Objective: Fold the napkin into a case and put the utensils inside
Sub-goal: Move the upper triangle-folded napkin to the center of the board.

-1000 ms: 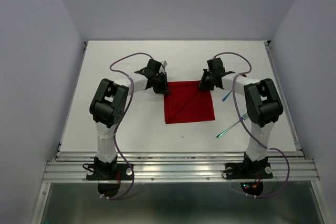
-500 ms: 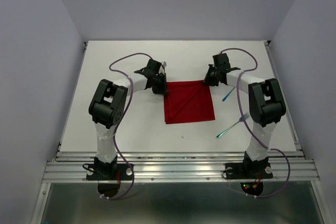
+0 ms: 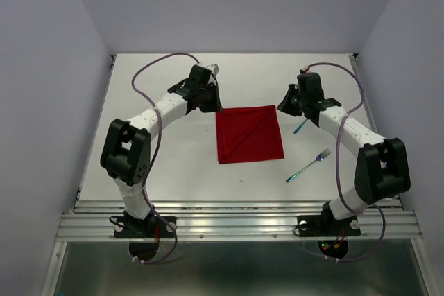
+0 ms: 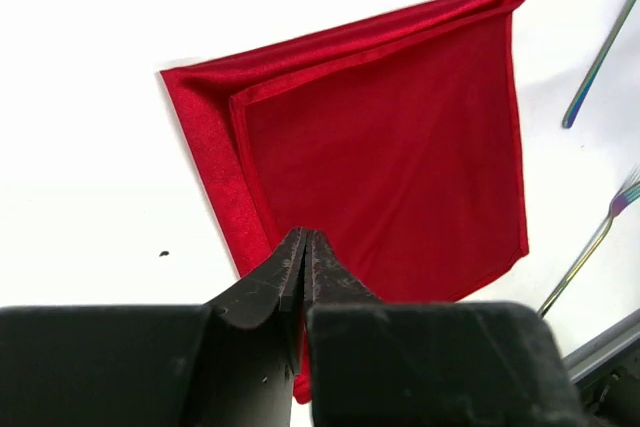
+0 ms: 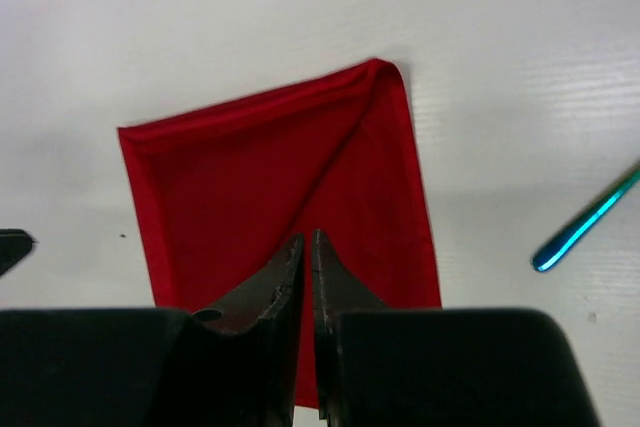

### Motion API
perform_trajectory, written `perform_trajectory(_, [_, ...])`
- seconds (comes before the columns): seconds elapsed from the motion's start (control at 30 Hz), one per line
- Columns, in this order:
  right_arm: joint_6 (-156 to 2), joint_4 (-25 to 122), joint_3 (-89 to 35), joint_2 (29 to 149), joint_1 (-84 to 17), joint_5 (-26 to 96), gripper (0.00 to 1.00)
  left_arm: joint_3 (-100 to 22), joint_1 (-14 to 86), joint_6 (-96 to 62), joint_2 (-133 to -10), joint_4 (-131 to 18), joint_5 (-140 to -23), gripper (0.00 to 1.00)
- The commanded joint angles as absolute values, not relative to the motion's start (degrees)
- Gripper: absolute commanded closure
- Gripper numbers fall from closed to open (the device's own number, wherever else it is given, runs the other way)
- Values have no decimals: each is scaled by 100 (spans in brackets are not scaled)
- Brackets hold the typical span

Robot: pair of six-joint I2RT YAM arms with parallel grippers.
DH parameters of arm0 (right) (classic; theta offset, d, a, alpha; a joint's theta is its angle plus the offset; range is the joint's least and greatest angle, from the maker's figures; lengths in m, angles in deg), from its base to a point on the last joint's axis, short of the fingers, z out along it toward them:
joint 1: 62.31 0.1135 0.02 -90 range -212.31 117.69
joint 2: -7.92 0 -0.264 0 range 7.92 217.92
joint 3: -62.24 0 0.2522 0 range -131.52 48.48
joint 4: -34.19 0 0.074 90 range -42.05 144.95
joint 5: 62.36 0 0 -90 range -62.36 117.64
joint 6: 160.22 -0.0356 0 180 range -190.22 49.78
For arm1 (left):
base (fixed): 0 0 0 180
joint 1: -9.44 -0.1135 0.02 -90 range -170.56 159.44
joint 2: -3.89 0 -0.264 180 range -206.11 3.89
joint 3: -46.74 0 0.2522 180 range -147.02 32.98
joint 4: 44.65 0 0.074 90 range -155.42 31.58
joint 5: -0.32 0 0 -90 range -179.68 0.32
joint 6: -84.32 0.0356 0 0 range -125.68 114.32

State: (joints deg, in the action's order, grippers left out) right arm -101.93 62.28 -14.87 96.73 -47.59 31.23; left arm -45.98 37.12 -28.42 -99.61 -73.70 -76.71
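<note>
The red napkin [image 3: 250, 134] lies flat on the white table, folded to a rough square with a diagonal crease. My left gripper [image 3: 210, 104] hovers just off its far left corner, jaws shut on nothing; the left wrist view has the napkin [image 4: 390, 147] beyond the tips [image 4: 305, 237]. Off the far right corner hangs my right gripper [image 3: 286, 107], shut and empty, above the napkin [image 5: 280, 177] in its own view. Of the utensils, the fork [image 3: 309, 165] lies right of the napkin, and a second teal handle [image 3: 300, 127] pokes out from under my right arm, its bowl hidden.
The table's metal rail [image 3: 236, 220] runs along the near edge, with the arm bases bolted to it. Grey walls close the table in at the back and on both sides. A small dark speck [image 3: 241, 180] sits in front of the napkin.
Both grippers have let go of the napkin's far corners and drawn away from it, the left up and back, the right out to the right. The napkin stays flat.
</note>
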Motion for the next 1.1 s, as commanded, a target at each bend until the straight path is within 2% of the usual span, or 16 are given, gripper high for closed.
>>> perform_trajectory(0.0, [-10169,6465,-1164,9326,-4527,2923,88,-4438,3695,-2923,-9429,-7582,-8133,86])
perform_trajectory(0.27, [-10459,6528,-1471,9738,-2560,2412,88,-3252,3238,-3293,-8331,-7599,-8291,84])
perform_trajectory(0.57, [-10530,6289,-2077,11056,-1477,2439,86,-2636,2930,-3301,-7706,-7766,-8485,84])
perform_trajectory(0.8, [-10266,6614,-2586,11444,-1239,1702,62,-2354,2798,-3275,-7319,-7793,-8494,84])
perform_trajectory(0.93, [-10125,6860,-2894,11655,-1178,1402,59,-2354,2745,-3231,-7222,-7819,-8538,84])
perform_trajectory(0.97, [-10116,6895,-2938,11690,-1125,1367,55,-2363,2737,-3214,-7213,-7828,-8546,84])
perform_trajectory(1.07, [-10081,7123,-3167,11918,-1064,1165,52,-2371,2710,-3196,-7205,-7837,-8546,84])
